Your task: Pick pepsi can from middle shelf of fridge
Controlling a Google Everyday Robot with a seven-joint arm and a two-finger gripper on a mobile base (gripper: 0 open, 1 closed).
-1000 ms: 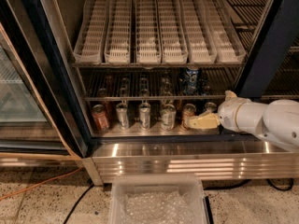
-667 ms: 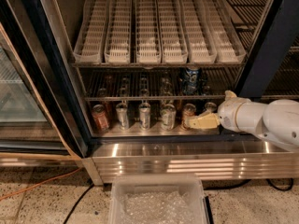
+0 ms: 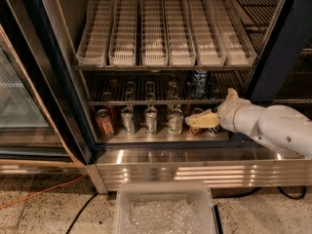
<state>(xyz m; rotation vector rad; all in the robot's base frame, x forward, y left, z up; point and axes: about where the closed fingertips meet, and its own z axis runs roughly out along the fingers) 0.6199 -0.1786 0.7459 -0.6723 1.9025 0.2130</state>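
Observation:
The pepsi can (image 3: 199,83), blue with pale markings, stands upright on the dark wire middle shelf (image 3: 146,102) of the open fridge (image 3: 170,165), right of centre. My gripper (image 3: 201,120), pale yellow on a white arm coming in from the right, sits below the shelf's front rail. It is just below and in front of the pepsi can, at the level of the bottom row of cans, and is not touching the pepsi can.
White slotted trays (image 3: 165,57) fill the shelf above. On the steel floor stand an orange-brown can (image 3: 104,123) and silver cans (image 3: 151,120). The glass door (image 3: 19,96) hangs open at left. A clear plastic bin (image 3: 163,211) and an orange cable (image 3: 39,195) lie on the floor.
My gripper has edged slightly left and in beneath the middle shelf. The cans have not moved.

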